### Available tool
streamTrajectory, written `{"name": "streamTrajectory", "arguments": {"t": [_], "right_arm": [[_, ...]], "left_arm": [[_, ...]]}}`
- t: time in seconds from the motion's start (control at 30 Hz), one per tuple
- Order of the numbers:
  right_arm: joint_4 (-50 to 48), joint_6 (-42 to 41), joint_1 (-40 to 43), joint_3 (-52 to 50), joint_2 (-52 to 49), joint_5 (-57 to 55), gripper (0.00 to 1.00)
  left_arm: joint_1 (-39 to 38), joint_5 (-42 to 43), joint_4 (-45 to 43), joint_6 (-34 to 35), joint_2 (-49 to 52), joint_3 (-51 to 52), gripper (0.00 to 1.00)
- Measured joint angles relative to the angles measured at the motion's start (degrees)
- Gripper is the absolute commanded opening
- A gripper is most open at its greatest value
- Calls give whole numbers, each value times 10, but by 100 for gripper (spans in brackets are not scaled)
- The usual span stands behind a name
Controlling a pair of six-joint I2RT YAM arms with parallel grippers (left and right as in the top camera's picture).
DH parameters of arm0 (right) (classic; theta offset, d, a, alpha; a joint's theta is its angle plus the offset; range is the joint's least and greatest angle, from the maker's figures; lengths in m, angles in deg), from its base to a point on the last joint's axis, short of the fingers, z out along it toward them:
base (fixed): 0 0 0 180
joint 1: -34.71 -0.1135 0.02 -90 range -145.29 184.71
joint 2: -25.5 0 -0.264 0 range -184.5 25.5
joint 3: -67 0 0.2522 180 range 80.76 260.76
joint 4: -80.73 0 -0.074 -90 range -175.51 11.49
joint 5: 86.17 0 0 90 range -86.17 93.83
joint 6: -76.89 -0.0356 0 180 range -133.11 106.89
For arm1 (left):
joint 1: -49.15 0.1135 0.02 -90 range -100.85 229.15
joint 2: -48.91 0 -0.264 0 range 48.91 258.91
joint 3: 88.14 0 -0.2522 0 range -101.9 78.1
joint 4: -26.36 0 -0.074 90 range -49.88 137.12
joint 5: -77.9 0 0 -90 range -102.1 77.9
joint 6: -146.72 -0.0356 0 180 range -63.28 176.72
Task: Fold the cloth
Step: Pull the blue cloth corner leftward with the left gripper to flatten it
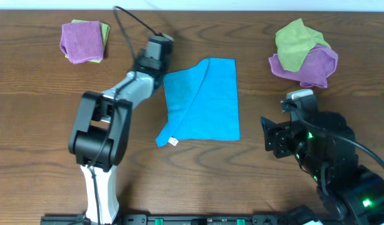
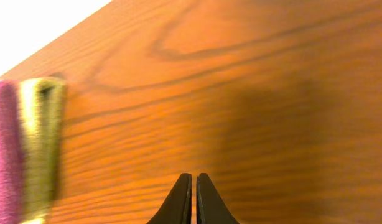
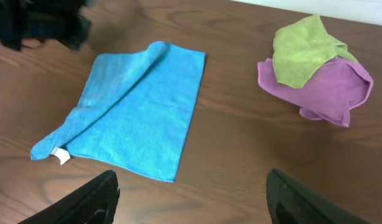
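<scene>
The sky-blue cloth [image 1: 207,100] lies in the middle of the table, its left part folded over diagonally, with the white tag [image 1: 173,141] at its near-left corner. It also shows in the right wrist view [image 3: 141,106]. My left gripper [image 1: 159,45] is shut and empty, just off the cloth's far-left corner; in the left wrist view its fingertips [image 2: 194,180] hover over bare wood. My right gripper [image 1: 270,134] is open and empty, to the right of the cloth's near-right corner; its fingers [image 3: 191,193] frame bare table.
A folded purple and yellow-green stack [image 1: 84,40] sits at the far left, and shows in the left wrist view [image 2: 23,149]. A crumpled yellow-green cloth [image 1: 297,44] on a purple cloth [image 1: 314,67] lies at the far right.
</scene>
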State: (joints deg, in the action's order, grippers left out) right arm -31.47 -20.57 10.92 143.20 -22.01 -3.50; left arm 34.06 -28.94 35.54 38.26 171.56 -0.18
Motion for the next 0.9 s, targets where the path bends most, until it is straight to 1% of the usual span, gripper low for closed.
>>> {"name": "streamTrajectory", "arguments": {"t": [0.13,0.2,0.27,0.3,0.37,0.5,0.63,0.77,0.9], "right_arm": [[0,0,0,0,-9,0,73],[0,0,0,0,-14,0,73],[-1,0,0,0,-24,0,73],[-3,0,0,0,-28,0,73],[-11,0,0,0,-37,0,73],[-14,3,0,0,-43,0,74],[-15,4,0,0,-47,0,74],[-20,8,0,0,-46,0,75],[-21,10,0,0,-46,0,75]], "left_arm": [[18,-15,14,-7,-3,0,6],[6,-12,61,-1,-18,0,5],[-16,21,128,7,-51,1,6],[-28,50,156,14,-71,1,6],[-49,126,190,58,-115,0,6],[-45,173,214,120,-116,-2,6],[-41,200,245,170,-104,-2,6],[-42,225,248,191,-85,-2,6],[-42,227,242,200,-67,-2,6]]}}
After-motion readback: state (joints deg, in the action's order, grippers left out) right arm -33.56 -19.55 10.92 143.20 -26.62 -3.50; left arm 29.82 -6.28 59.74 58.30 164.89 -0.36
